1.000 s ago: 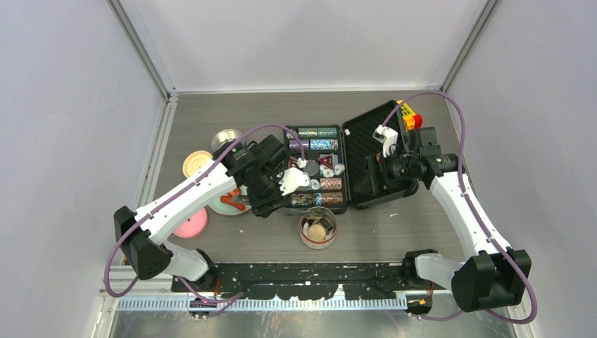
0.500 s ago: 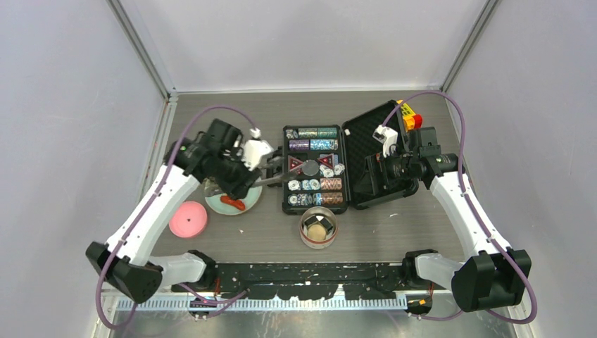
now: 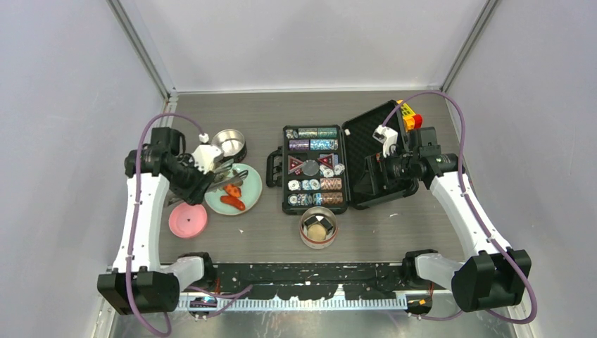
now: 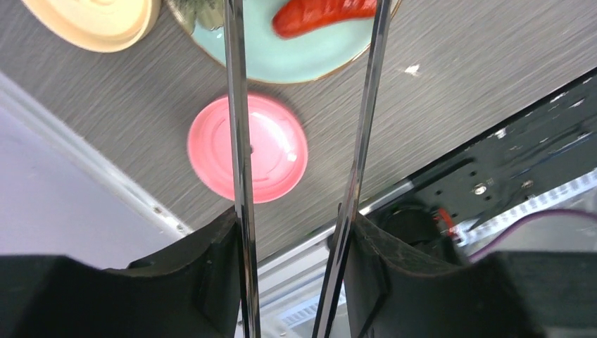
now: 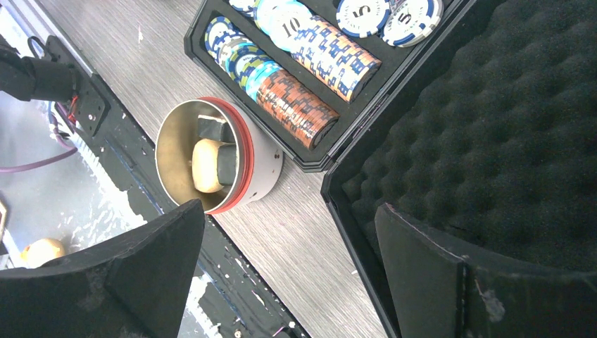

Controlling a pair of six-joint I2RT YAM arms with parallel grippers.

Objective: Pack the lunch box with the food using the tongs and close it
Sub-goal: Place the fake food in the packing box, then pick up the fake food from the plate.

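My left gripper (image 3: 200,177) holds the tongs (image 3: 229,176) partly open, one finger pressed on each metal arm (image 4: 236,141). Their tips reach over the mint-green plate (image 3: 252,184), where two red-orange sausages (image 3: 234,203) lie. One sausage (image 4: 324,14) shows between the tong arms. Behind the plate stands the steel tub (image 3: 229,144), open. Its pink lid (image 3: 188,220) lies flat near the plate, and the cream lid (image 4: 91,17) lies beside it. The pale tub (image 3: 318,227) stands open at the front centre and holds a tan disc (image 5: 204,165) and a dark block (image 5: 225,162). My right gripper (image 3: 371,182) hangs open and empty over the case's foam lid.
A black case of poker chips (image 3: 313,179) lies open mid-table, its foam-lined lid (image 3: 380,151) propped to the right. A yellow and red object (image 3: 410,118) sits behind the lid. Grey walls close in the left, back and right. The arm bases' black rail (image 3: 310,282) runs along the near edge.
My left arm has swung left with the tongs, from beside the chip case to the table's left side, uncovering the plate and steel tub. The right arm has not moved.
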